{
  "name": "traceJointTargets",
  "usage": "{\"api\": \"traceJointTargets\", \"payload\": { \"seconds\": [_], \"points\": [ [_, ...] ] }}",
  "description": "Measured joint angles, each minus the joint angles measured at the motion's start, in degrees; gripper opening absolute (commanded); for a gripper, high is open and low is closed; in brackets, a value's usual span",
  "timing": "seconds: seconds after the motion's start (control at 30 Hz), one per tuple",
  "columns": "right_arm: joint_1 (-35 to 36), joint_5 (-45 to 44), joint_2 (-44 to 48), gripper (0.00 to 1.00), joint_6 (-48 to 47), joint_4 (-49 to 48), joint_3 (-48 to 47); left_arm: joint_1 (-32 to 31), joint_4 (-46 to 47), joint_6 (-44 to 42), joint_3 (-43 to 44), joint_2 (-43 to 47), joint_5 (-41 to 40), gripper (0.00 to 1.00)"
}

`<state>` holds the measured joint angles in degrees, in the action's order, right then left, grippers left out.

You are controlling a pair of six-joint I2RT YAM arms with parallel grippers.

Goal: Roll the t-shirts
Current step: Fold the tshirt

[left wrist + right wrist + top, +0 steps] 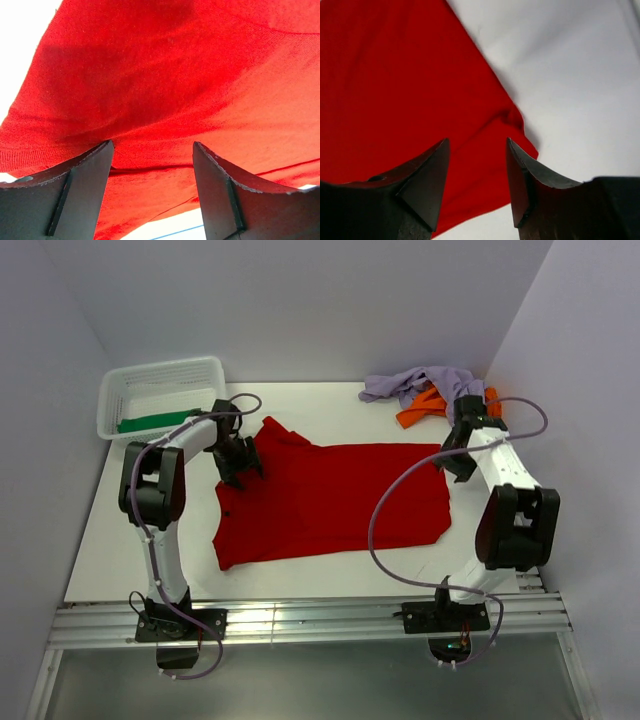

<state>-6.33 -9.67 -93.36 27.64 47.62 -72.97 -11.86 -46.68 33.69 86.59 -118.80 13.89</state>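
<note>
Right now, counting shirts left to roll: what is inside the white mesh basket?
A green t-shirt lies along the near wall of the white mesh basket. The left arm covers the basket's near right corner, so anything there cannot be seen.

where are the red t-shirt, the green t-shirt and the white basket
red t-shirt (330, 502), top external view, middle of its spread body
green t-shirt (155, 423), top external view, the strip showing inside the basket
white basket (165, 368), top external view, its far rim
</note>
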Motion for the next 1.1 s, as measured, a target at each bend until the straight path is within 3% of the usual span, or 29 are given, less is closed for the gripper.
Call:
{"api": "traceJointTargets", "payload": {
  "seconds": [0.27, 0.6, 0.8, 0.9, 1.1],
  "points": [
    [-0.07, 6.64, 4.35, 0.54, 2.86, -0.02, 13.6, -2.8, 3.26, -0.02, -2.03, 2.21, -2.21, 0.72],
    [-0.09, 9.49, 13.22, 0.5, 5.6, 0.15, 21.03, -12.22, 5.14, 0.31, -3.85, 5.51, -2.8, 0.72],
    [-1.84, 9.79, 17.0, 0.5, 7.98, 0.72, 24.63, -18.99, 2.78, 0.98, 0.17, 6.47, -7.23, 0.73],
    [-3.08, 10.51, 17.03, 0.49, 8.59, 0.55, 24.98, -17.7, 3.15, 0.98, -1.95, 7.04, -8.87, 0.72],
    [-3.45, 11.69, 17.14, 0.49, 8.94, -0.5, 24.98, -5.7, 4.11, 0.24, -7.21, 6.91, -12.5, 0.72]
  ]
}}
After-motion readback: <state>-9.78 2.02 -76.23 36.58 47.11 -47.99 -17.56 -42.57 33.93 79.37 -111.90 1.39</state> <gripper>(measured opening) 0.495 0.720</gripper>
